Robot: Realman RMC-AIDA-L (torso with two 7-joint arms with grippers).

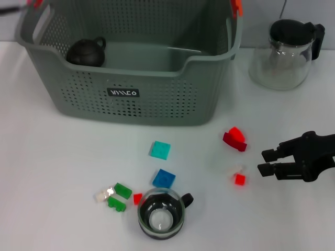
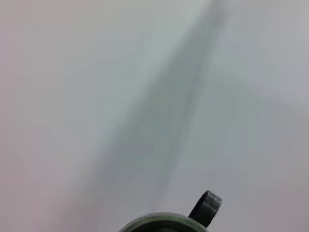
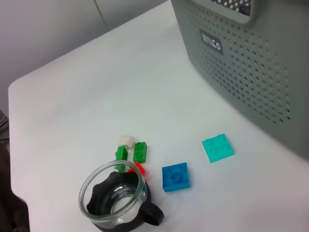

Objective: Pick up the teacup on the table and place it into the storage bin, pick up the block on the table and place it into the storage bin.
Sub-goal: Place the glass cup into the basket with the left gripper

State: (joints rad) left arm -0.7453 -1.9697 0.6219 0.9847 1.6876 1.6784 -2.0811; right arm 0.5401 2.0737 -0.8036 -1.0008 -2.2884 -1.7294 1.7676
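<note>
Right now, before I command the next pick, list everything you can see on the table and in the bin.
storage bin: 1, grey-green, far left-centre of the table
dark teapot: 1, black, inside the bin at its left end
glass teapot: 1, clear with black lid, far right
teacup: 1, clear with black base and handle, near edge, upright
teal block: 1, in front of the bin
blue block: 1, just beyond the teacup
green blocks: 2, left of the teacup, with a white piece and a small red piece
red blocks: stacked pair, right of centre
small red block: 1, beside the right gripper
right gripper: open, low at right
left gripper: not in view
</note>
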